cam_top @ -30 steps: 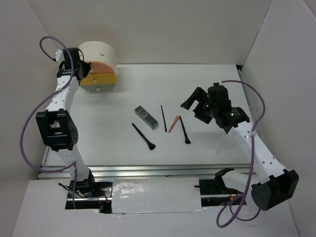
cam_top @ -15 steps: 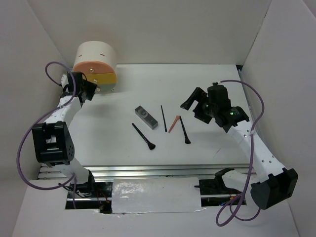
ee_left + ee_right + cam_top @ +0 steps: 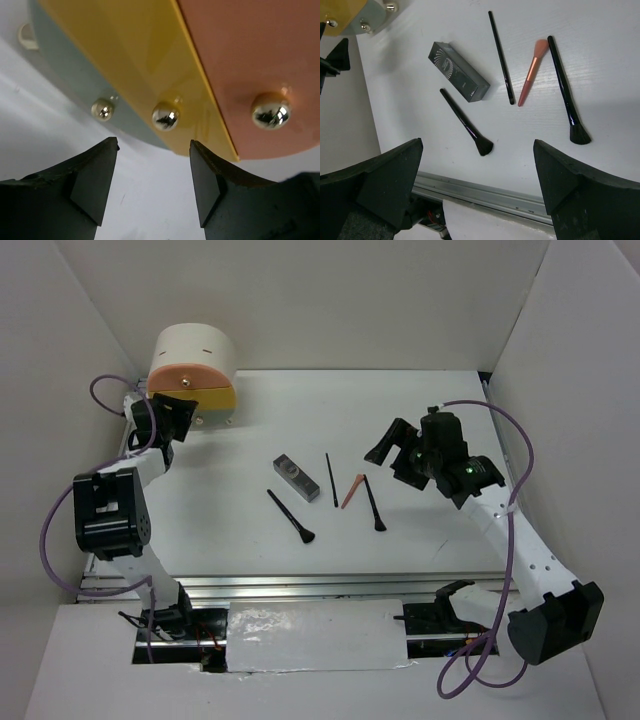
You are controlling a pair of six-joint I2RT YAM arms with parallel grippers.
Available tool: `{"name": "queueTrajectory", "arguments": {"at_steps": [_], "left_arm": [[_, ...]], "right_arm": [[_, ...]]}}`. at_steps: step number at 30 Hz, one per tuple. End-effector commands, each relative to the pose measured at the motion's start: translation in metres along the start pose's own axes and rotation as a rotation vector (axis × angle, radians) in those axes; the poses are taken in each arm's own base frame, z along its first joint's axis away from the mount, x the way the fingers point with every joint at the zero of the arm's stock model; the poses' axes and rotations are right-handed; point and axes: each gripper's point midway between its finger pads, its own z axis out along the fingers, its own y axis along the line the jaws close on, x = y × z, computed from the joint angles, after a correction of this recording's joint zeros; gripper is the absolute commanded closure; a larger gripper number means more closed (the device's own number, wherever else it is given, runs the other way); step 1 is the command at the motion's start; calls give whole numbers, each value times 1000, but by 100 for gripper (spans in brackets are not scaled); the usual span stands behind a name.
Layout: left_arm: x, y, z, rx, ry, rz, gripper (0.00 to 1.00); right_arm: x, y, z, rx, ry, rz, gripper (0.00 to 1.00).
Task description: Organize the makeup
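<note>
The makeup lies mid-table: a grey case (image 3: 297,478) (image 3: 459,78), a thin black stick (image 3: 331,478) (image 3: 501,57), a coral brush (image 3: 353,490) (image 3: 532,71) and two black brushes (image 3: 373,504) (image 3: 291,517) (image 3: 566,95) (image 3: 465,122). My right gripper (image 3: 393,456) (image 3: 478,160) hangs wide open above and to the right of them, holding nothing. My left gripper (image 3: 181,414) (image 3: 152,150) is open just short of the drawer box (image 3: 192,368), its jaws either side of the yellow drawer's knob (image 3: 165,116) without touching it.
The round box at the back left shows coral (image 3: 260,60), yellow and grey-green drawer fronts, each with a metal knob. White walls close in the table on the left, back and right. A metal rail (image 3: 485,192) runs along the near edge.
My left gripper has gone from shut to open and drawn back a little from the drawer fronts, which have not moved. The right arm and the makeup have not moved.
</note>
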Motion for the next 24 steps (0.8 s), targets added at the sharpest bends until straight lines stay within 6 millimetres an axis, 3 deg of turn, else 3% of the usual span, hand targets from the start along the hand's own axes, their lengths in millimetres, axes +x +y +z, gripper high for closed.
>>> {"name": "queueTrajectory", "arguments": {"at_steps": [1,3,10,17,24], "left_arm": [[-28,-50,12,166,-60,44,29],[-23,-41,22,137,-42,43,31],[-27,-40,35,121,-50,53,44],[-27,-27,36,88,-60,59,56],[-33,-19,34,51,-62,76,81]], "right_arm": [[-7,5,-10,-35,-41,-32,0],[-7,3,-11,-31,-46,-33,0],[-10,2,-12,-22,-59,-34,0],[-12,5,-10,-17,-51,-34,0],[-15,7,-9,-15,-51,-34,0]]}}
